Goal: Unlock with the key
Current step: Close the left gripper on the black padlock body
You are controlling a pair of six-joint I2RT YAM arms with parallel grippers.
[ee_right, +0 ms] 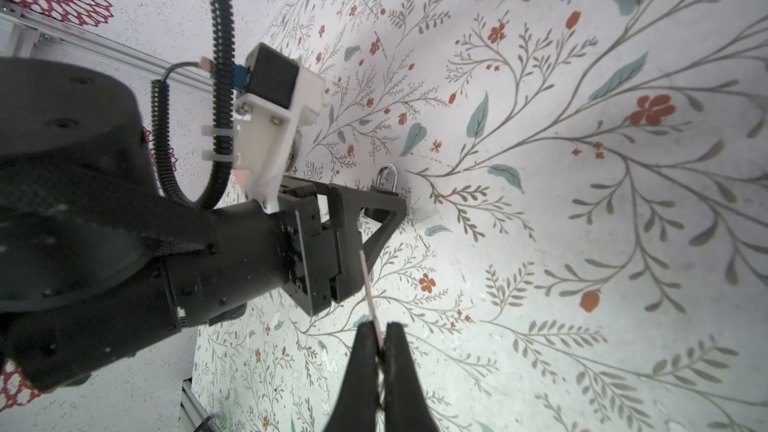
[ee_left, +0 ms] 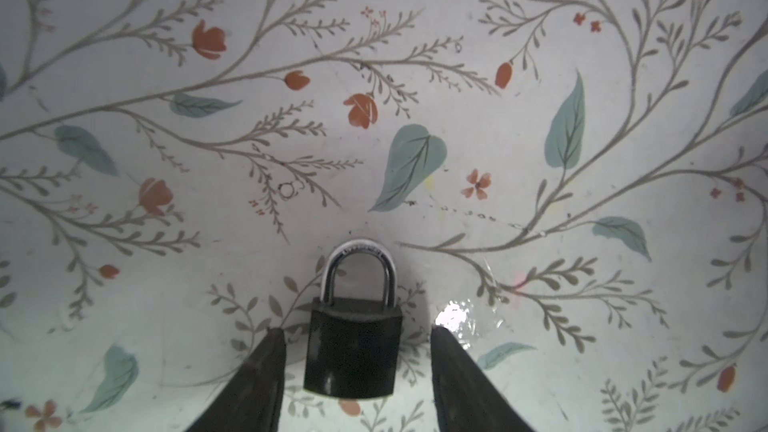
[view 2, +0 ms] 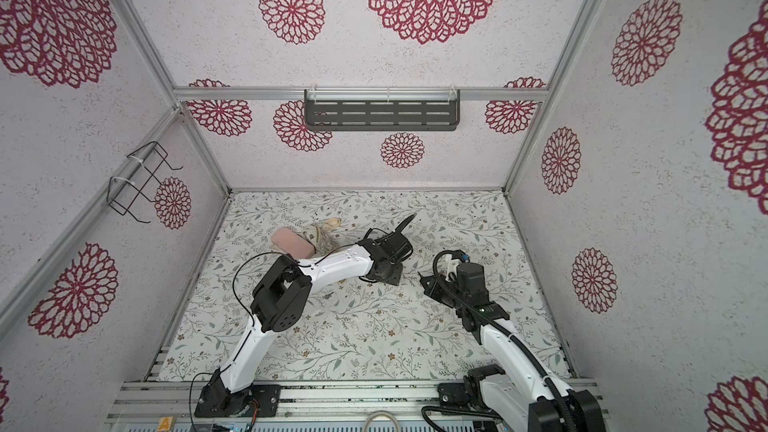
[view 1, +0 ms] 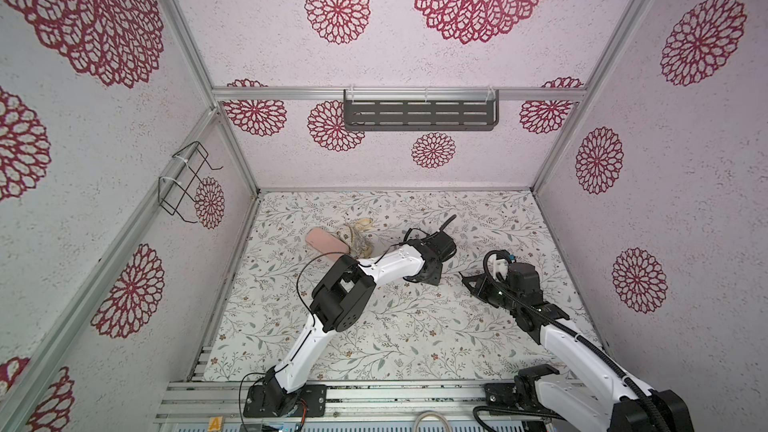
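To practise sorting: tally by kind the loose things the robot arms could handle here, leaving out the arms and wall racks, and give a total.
padlock: 1
key: 1, gripped in the right pincer
pink oblong object: 1
beige bundle: 1
Total: 4

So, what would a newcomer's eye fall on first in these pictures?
The black padlock sits on the flowered table between the open jaws of the left end effector, untouched. The right end effector is shut on a thin key nearby. Large red rosettes cover the walls.
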